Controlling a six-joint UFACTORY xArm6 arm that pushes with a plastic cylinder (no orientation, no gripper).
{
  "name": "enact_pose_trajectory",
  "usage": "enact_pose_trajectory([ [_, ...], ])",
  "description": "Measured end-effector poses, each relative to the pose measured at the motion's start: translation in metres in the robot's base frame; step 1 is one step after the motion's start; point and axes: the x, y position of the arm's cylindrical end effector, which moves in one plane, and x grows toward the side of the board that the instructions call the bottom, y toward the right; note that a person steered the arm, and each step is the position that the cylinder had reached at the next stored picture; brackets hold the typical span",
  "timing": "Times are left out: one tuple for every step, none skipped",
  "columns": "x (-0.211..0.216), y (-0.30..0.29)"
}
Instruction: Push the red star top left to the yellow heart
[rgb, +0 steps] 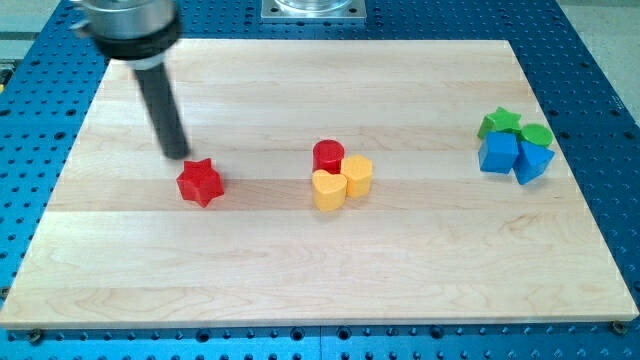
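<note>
The red star (200, 182) lies on the wooden board at the view's left of centre. The yellow heart (328, 189) lies near the board's middle, to the star's right. It touches a red round block (328, 155) above it and a yellow hexagonal block (358, 176) on its right. My tip (178, 154) is on the board just above and to the left of the red star, very close to it.
At the view's right stands a tight cluster: a green star (499, 122), a green round block (537, 135), a blue block (497, 153) and a second blue block (533, 161). The board (300, 270) ends at a blue perforated table.
</note>
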Motion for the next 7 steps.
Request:
enact_pose_trajectory([
  [0.017, -0.009],
  [0.044, -0.006],
  [0.063, 0.019],
  [0.079, 0.059],
  [0.072, 0.102],
  [0.072, 0.122],
  [0.072, 0.123],
])
